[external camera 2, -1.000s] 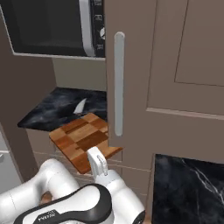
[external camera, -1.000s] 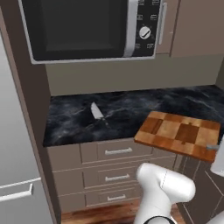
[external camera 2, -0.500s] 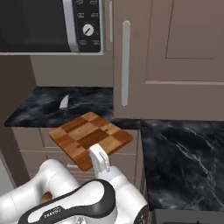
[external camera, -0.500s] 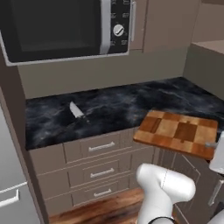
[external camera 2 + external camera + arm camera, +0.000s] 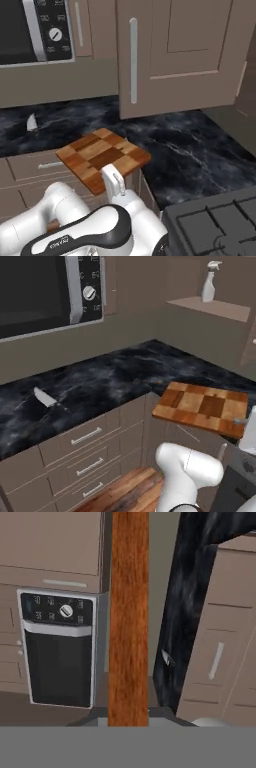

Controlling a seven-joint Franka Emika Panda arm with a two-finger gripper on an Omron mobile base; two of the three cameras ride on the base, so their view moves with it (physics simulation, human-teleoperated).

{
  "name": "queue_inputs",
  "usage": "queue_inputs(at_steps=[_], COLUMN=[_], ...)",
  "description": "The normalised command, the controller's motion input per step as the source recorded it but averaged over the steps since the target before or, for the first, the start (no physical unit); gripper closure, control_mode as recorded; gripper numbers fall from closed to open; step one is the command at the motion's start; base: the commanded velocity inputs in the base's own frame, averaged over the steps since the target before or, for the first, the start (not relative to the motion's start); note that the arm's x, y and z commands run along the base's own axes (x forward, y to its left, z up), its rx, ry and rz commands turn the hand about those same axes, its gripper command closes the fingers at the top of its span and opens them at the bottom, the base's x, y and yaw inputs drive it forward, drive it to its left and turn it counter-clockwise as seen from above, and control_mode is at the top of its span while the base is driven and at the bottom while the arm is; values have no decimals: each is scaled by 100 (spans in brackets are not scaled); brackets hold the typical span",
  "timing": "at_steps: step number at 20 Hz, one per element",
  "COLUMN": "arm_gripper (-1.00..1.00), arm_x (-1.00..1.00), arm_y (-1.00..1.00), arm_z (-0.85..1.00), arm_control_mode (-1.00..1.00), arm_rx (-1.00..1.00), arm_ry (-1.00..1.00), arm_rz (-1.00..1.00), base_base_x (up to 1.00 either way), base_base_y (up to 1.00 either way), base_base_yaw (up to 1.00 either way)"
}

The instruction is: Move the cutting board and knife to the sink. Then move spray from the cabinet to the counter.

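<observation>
The checkered wooden cutting board (image 5: 202,407) hangs level in the air in front of the counter (image 5: 110,376), and my gripper (image 5: 111,178) is shut on its near edge. From the right the cutting board (image 5: 102,156) shows above my arm. The hand view meets the cutting board (image 5: 129,612) edge-on, as a brown band. The knife (image 5: 46,398) lies on the counter at the left, also seen as the knife (image 5: 32,122) from the right. The spray (image 5: 210,281) stands on the cabinet shelf (image 5: 212,307). The sink is out of view.
A black microwave (image 5: 45,291) hangs above the counter at the left. The open cabinet door (image 5: 175,55) with its long handle juts over the counter (image 5: 190,145). A dark stove top (image 5: 215,220) lies at the near right. Drawers (image 5: 85,456) sit below the counter.
Both base views have swung to the right along the counter, so the camera moved. The cabinet shelf with the spray has come into sight. The board stays in my grip.
</observation>
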Motion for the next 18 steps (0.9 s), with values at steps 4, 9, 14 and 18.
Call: queue_inputs(at_steps=[4,9,14,18], arm_gripper=[100,100,100,100], arm_x=[0,0,0,0], arm_y=[0,0,0,0], arm_z=[0,0,0,0], arm_control_mode=[100,100,100,100], arm_rx=[0,0,0,0], arm_ry=[0,0,0,0], arm_rz=[0,0,0,0], base_base_x=[-26,-24,-23,-19], base_base_y=[21,14,12,2], base_base_yaw=[-46,-49,-53,-59])
